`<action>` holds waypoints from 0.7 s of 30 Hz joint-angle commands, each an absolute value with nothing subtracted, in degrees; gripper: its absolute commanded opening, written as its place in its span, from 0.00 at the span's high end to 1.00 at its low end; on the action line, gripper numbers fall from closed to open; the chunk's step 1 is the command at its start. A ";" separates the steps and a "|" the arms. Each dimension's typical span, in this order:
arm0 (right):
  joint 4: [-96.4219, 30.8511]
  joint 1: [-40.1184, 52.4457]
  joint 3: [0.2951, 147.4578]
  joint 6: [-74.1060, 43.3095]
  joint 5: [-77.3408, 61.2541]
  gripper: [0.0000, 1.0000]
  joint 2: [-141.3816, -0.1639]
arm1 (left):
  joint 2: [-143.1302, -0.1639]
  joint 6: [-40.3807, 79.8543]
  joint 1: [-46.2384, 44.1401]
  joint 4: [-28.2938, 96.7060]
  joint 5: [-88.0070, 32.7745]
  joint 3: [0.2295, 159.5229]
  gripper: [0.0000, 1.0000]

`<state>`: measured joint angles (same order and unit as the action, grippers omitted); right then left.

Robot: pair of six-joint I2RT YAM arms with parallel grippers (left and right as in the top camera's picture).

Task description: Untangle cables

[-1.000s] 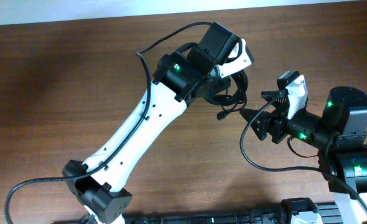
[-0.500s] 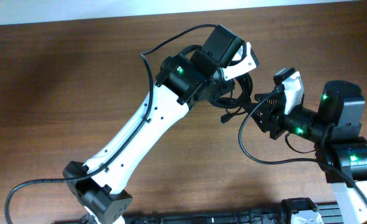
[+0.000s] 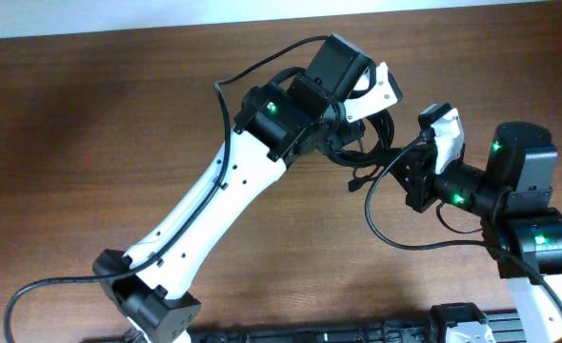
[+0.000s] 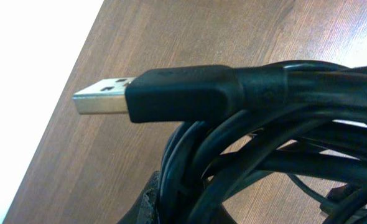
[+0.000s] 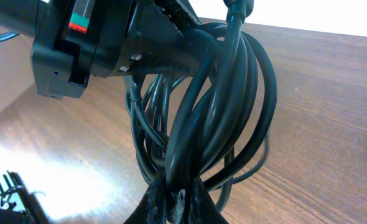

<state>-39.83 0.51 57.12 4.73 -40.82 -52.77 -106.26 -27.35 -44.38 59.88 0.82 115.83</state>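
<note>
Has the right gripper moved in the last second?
Yes. Against the table's far edge, the right gripper has moved up and left, closing in on the cables held by the left gripper.

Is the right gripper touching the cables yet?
Touching. In the right wrist view the right gripper has its fingertips pinched shut around several strands at the bottom of the cables.

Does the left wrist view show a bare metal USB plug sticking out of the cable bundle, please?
Yes, a silver USB plug in a black housing juts left from the looped cables.
</note>
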 commanded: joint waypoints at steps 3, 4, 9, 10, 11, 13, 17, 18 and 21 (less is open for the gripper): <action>-40.03 0.75 58.08 4.91 -41.85 0.96 -52.86 | -103.61 -25.02 -44.75 58.24 -1.56 116.68 1.00; -40.07 0.75 58.08 4.91 -41.89 0.96 -52.86 | -103.61 -22.31 -44.73 57.63 0.32 116.68 1.00; -39.40 0.75 58.08 4.93 -44.88 0.96 -52.82 | -103.61 -14.17 -44.27 56.84 6.63 116.68 1.00; -39.29 0.75 58.08 4.93 -44.88 0.96 -52.75 | -103.61 -12.69 -44.03 56.64 7.05 116.68 1.00; -39.29 0.75 58.08 4.93 -45.08 0.96 -52.75 | -103.61 -11.44 -43.59 56.58 7.25 116.68 1.00; -39.03 0.75 58.08 4.93 -46.74 0.96 -52.75 | -103.61 -9.72 -42.81 56.55 7.38 116.68 1.00; -38.57 0.75 58.08 4.95 -48.31 0.96 -52.75 | -103.61 -8.60 -40.73 56.64 7.35 116.68 1.00; -38.54 0.75 58.08 4.95 -48.29 0.96 -52.75 | -103.61 -8.60 -40.51 56.64 7.35 116.68 1.00; -38.28 0.75 58.08 4.95 -48.29 0.96 -52.75 | -103.61 -8.60 -40.23 56.62 7.35 116.68 1.00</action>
